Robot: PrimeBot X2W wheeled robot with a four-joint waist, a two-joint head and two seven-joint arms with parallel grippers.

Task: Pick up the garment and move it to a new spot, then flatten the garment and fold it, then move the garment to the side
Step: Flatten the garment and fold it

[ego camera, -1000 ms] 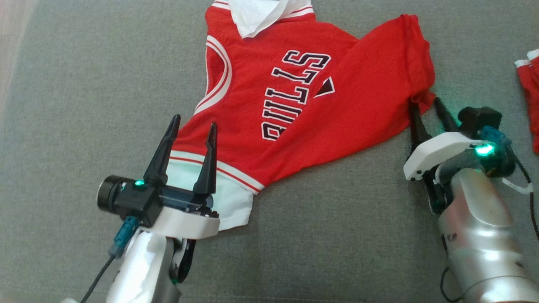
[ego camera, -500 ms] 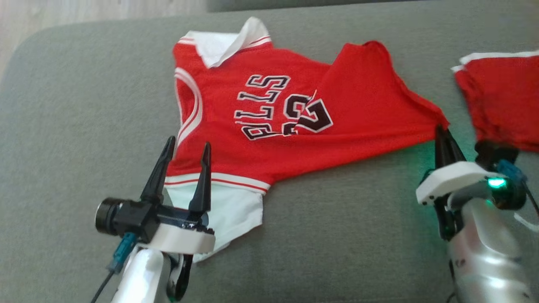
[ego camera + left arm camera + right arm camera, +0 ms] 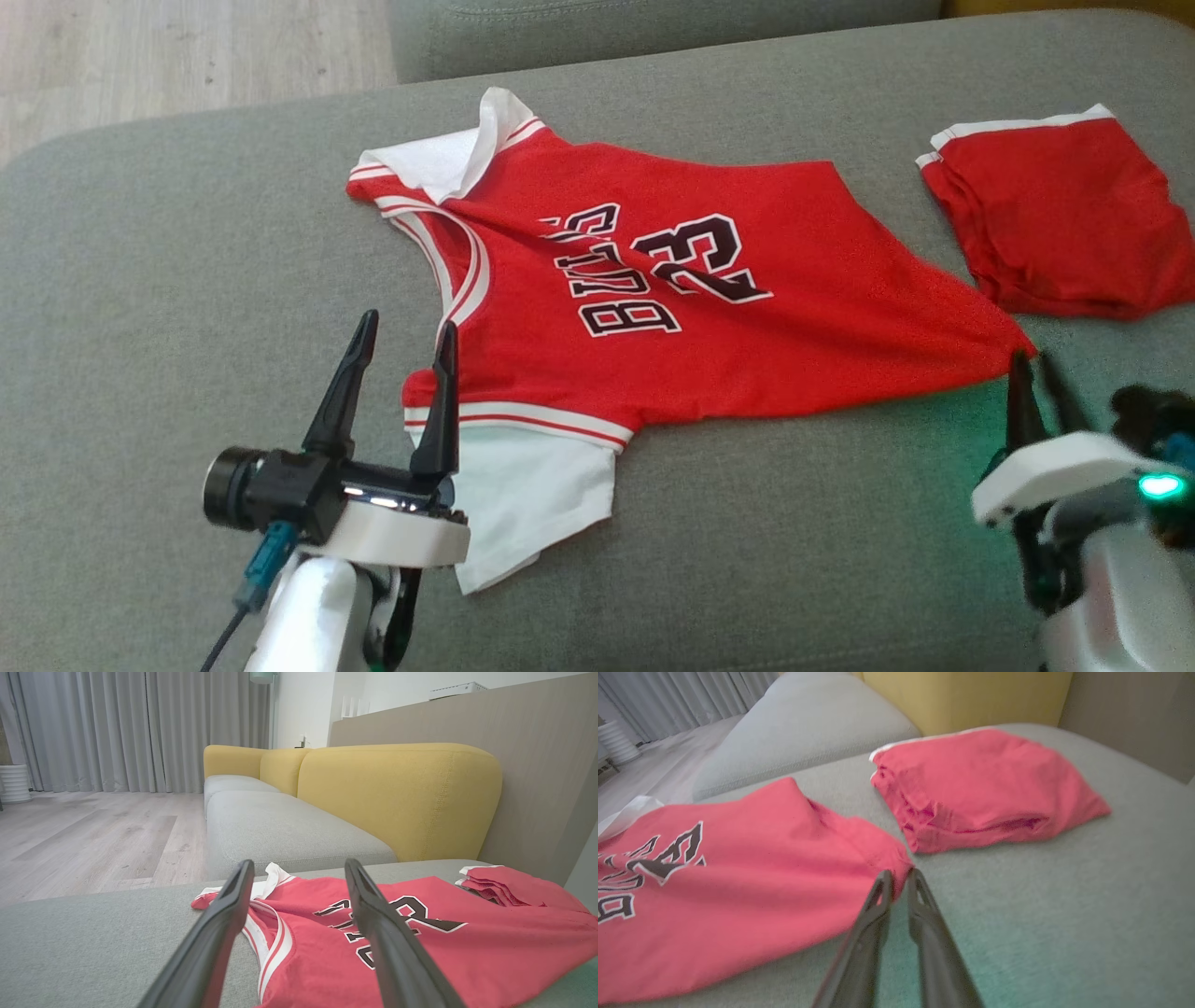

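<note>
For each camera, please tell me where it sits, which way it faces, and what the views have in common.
Head view: high, looking down on the jersey on the grey cushion; left gripper and right gripper show.
Left wrist view: low, facing along the cushion toward the yellow backrest; its own open fingers show.
Right wrist view: low, facing the jersey's corner; its own fingers, nearly together, show.
Shared: all three show the jersey and the folded red garment.

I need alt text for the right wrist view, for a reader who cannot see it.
The right hand pinches one corner of a red jersey spread on a grey sofa cushion. A folded red garment lies just beyond, apart from it.
</note>
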